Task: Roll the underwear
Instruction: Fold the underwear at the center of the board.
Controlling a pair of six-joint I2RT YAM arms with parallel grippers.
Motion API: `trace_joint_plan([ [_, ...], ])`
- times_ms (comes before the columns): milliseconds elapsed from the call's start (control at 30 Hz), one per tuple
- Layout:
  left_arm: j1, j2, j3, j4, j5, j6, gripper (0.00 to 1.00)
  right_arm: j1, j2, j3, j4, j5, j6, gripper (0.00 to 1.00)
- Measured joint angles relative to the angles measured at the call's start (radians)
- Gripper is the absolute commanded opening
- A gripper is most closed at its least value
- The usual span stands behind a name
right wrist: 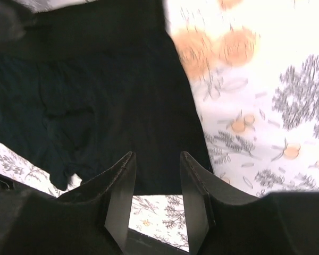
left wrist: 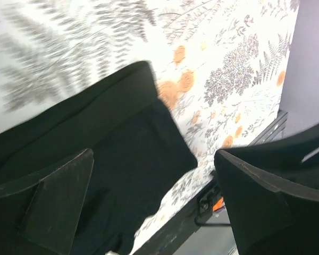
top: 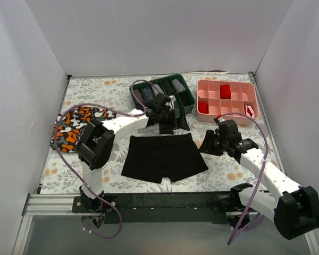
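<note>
The black underwear [top: 162, 158] lies spread flat on the floral table, waistband at the far side and short legs toward the near edge. My left gripper [top: 167, 125] hovers over the far edge of the waistband, open and empty. In the left wrist view its fingers [left wrist: 58, 202] stand wide apart over the black fabric [left wrist: 122, 143]. My right gripper [top: 210, 144] sits at the garment's right edge, open and empty. In the right wrist view [right wrist: 157, 196] the gap between its fingers frames the underwear [right wrist: 111, 106] and its near hem.
A camouflage-patterned garment [top: 77, 127] lies at the left. A green tray [top: 187, 103] with rolled items stands behind the left gripper. A pink compartment tray [top: 227, 101] with red items stands at the back right. The black rail [top: 165, 201] runs along the near edge.
</note>
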Motion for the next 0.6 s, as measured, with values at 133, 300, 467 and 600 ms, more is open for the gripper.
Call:
trace_joint_plan([
  [133,-0.086,0.169,0.177,-0.050,-0.029,-0.007,0.98,-0.001,-0.105,-0.114,-0.029,0.000,0.054,0.45],
  [300,-0.149,0.317,0.318,-0.125,-0.053,-0.006,0.98,-0.001,-0.213,-0.214,-0.039,0.010,0.119,0.44],
  [467,-0.148,0.341,0.362,-0.187,-0.060,-0.010,0.95,-0.002,-0.230,-0.261,-0.047,0.024,0.163,0.44],
  [600,-0.144,0.342,0.400,-0.213,-0.066,-0.011,0.91,-0.002,-0.227,-0.267,-0.047,0.043,0.176,0.44],
])
